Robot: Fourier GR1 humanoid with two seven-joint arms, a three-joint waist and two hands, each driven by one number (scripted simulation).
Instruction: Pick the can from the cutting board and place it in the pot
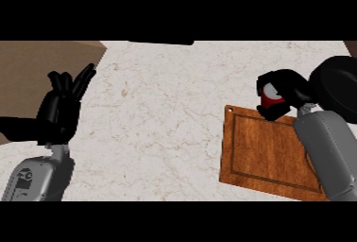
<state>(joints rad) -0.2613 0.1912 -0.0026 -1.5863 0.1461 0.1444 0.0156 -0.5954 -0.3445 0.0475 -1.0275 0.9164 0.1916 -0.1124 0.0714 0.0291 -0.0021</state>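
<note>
right hand (282,94) curled round red can (270,101), over board (268,156) top edge | pot (342,87) just right | left hand (63,106) fingers straight, resting left | bench (167,118)

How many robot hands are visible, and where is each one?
2. The left black robot hand rests open at the left; the right black robot hand is curled round the red can above the brown wooden cutting board.

Cutting board (261,156) glossy wood; counter (167,104) veined marble.
</note>
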